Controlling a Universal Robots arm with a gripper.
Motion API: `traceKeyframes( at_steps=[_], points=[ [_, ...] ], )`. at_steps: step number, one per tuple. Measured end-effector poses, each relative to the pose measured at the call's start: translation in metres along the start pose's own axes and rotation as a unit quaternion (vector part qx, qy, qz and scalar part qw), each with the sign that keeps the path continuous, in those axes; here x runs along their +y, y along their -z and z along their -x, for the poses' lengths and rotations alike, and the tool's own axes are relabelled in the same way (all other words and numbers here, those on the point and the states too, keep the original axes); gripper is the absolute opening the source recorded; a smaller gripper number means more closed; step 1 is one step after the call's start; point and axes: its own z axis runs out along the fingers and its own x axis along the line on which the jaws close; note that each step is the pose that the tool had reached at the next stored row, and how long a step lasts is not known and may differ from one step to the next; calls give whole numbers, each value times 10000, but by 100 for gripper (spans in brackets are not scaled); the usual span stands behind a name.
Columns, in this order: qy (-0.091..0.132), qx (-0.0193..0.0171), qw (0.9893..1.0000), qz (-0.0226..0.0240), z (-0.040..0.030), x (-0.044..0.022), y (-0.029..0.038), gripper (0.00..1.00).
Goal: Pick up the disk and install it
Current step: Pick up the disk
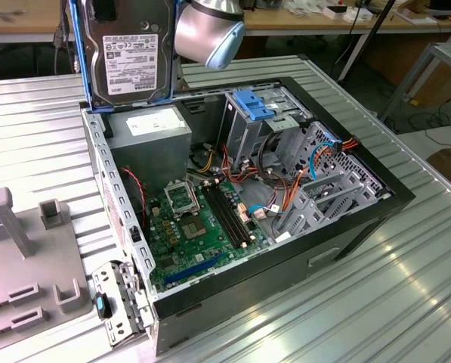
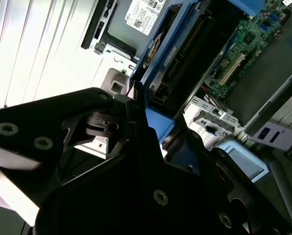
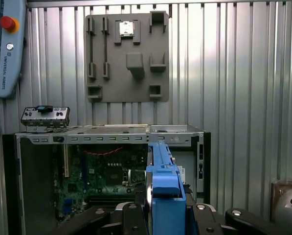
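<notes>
**Disk held upright above the open case**

The fingers (image 3: 135,220) are closed on the disk (image 1: 123,53), which is gripped by its blue carrier frame. It is held upright above the case (image 1: 248,299), over the corner where the power supply (image 1: 153,136) sits. This carry is judged best done with the disk held square and clear of the case rim and the cables (image 1: 285,181) beside the drive cage (image 1: 244,132). One disk, one case, one drive cage and one power supply are counted.

Wrist joint (image 1: 208,30) sits high in the exterior view, tilted downward. Tool (image 3: 166,211) clamped on the disk (image 1: 127,53) from both sides, holding it upright.
</notes>
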Motion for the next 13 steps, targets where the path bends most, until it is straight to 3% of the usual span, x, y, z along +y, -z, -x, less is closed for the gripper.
traceKeyframes(
  at_steps=[3,6,9,11,13],
  points=[
    [-1,-1,10000,-1,-69,-58,-17,37],
    [-1,0,10000,0,-85,-229,-38,37],
    [0,0,10000,0,-92,-453,-68,37],
    [-1,0,10000,-1,-106,-536,-83,37],
    [0,0,10000,0,-157,-558,-93,37]
  ],
)
